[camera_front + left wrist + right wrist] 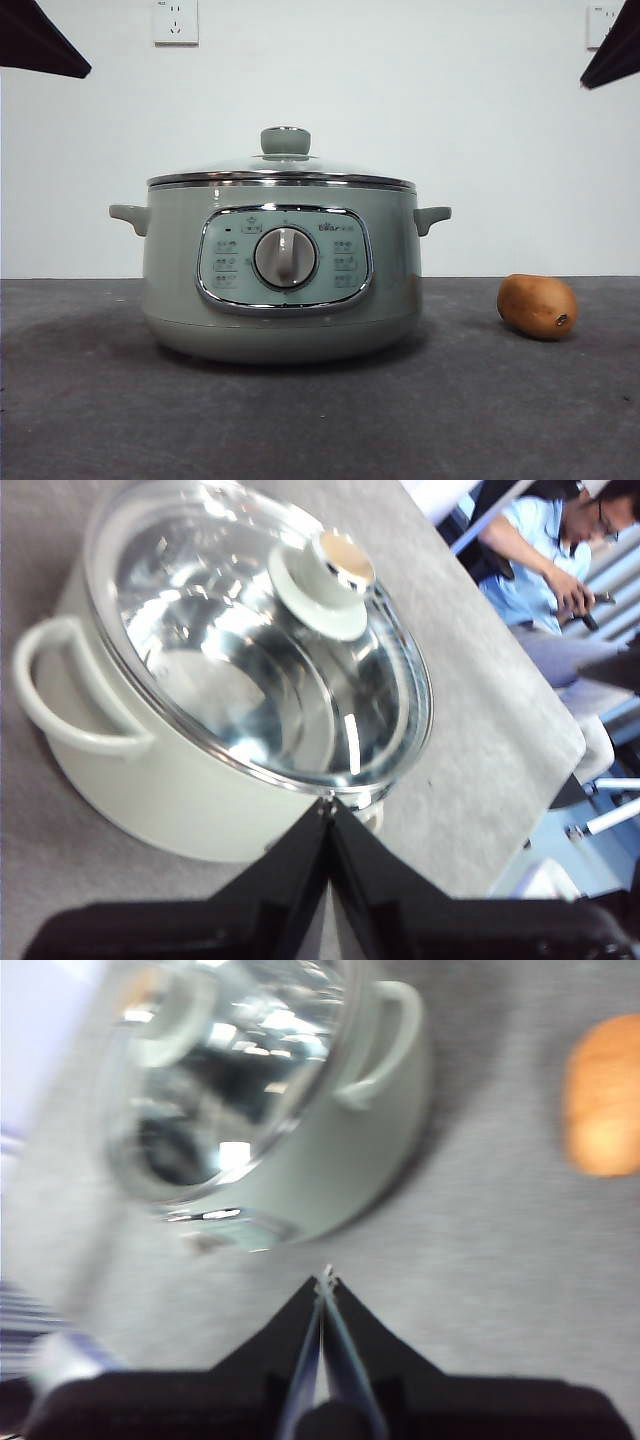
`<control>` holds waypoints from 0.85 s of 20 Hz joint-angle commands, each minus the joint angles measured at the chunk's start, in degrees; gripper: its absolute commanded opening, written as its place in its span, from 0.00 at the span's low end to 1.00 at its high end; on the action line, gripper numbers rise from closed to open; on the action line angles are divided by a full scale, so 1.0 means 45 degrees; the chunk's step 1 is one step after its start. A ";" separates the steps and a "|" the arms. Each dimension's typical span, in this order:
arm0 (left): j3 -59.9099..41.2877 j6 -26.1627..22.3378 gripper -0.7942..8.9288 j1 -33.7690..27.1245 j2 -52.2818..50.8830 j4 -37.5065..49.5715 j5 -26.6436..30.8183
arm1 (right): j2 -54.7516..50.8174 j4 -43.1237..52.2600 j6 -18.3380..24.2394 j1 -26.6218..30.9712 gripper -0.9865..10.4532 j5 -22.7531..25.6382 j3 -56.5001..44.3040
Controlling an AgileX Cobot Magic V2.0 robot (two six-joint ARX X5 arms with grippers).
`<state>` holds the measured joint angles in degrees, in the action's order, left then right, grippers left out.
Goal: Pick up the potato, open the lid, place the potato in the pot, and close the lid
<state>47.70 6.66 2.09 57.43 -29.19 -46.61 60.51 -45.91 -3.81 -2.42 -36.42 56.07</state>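
Observation:
The sage-green pot (281, 300) stands on the grey table with the glass lid (281, 168) shut on it, its pale-green knob (285, 141) on top. The potato (537, 305) lies on the table to the pot's right, apart from it. Both arms wait high, seen as black tips at the top corners. My left gripper (328, 805) is shut and empty, higher than the pot (180, 780) and off to its front left. My right gripper (325, 1278) is shut and empty, above the table between the pot (340, 1150) and the potato (603, 1095).
A white wall with two power sockets (175, 22) stands behind the table. In the left wrist view a seated person (545, 550) and chair legs show beyond the table's edge.

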 commanded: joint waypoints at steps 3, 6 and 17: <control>0.0029 -0.0724 0.08 0.0335 0.0160 -0.0117 -0.0078 | 0.1428 -0.1044 0.0262 -0.0651 0.33 0.1685 0.1287; 0.0029 -0.1010 0.08 0.0675 0.0170 -0.0117 -0.0073 | 0.2769 -0.1535 0.0267 -0.1073 0.60 0.2263 0.2225; 0.0029 -0.1593 0.08 0.1219 0.0170 -0.0121 0.0039 | 0.7417 -0.1763 0.0243 -0.1637 0.75 0.6849 0.4668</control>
<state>47.70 0.45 7.42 58.06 -29.78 -46.37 92.99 -53.95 -3.16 -9.67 -5.85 76.90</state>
